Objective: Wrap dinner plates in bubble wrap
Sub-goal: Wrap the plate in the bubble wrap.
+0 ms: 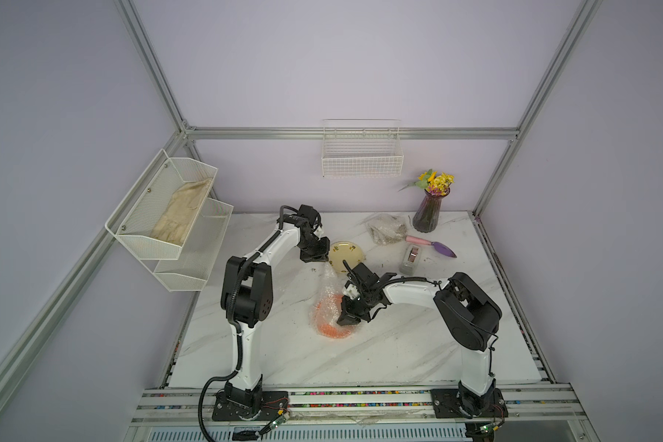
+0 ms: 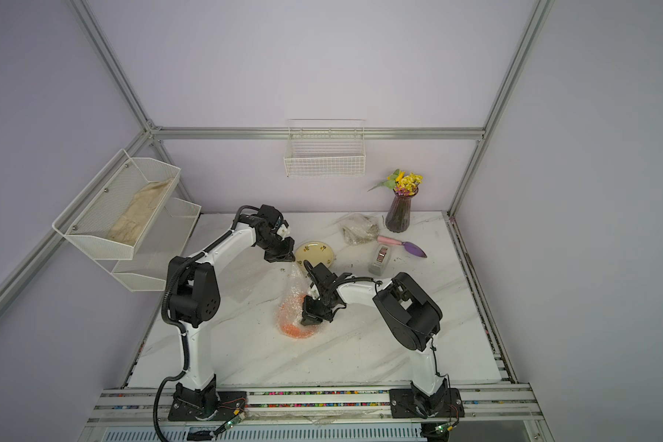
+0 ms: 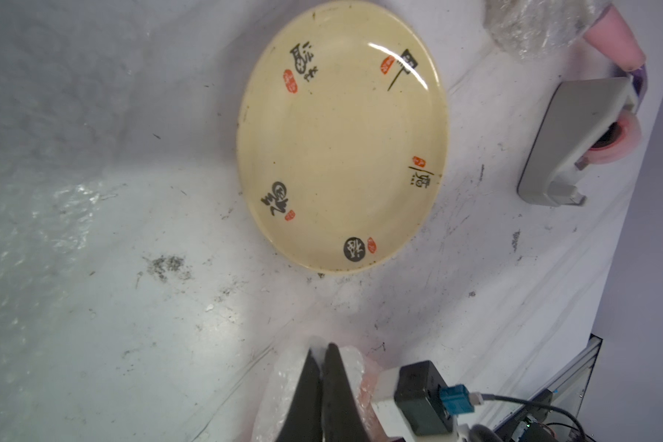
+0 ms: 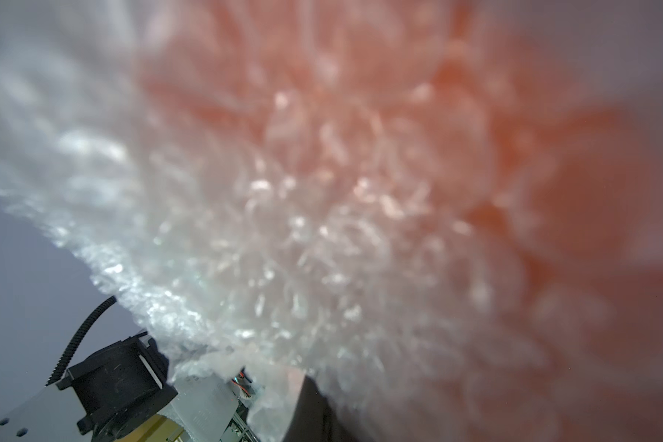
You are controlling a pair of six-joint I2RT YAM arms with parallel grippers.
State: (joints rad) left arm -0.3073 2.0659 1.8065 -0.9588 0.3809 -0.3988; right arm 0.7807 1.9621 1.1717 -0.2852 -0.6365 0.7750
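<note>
Bubble wrap (image 4: pixel 245 229) fills the right wrist view, blurred, with orange showing through it. Left gripper (image 3: pixel 324 352): jaws closed, pinching a corner of this sheet, held above the table just beside the cream plate (image 3: pixel 341 141). Right gripper (image 1: pixel 347 319): jaws closed, pressed into the wrap over the orange plate (image 1: pixel 332 331); cannot tell whether a fold sits between them. Sheet rises from the orange plate to the left jaws. Orange plate lies near the cream plate, on its robot-base side, covered by wrap. Grey tape dispenser (image 1: pixel 410 260) stands near the cream plate, on the right arm's side. Crumpled wrap bundle (image 1: pixel 385 227) lies behind the cream plate, toward the back wall.
</note>
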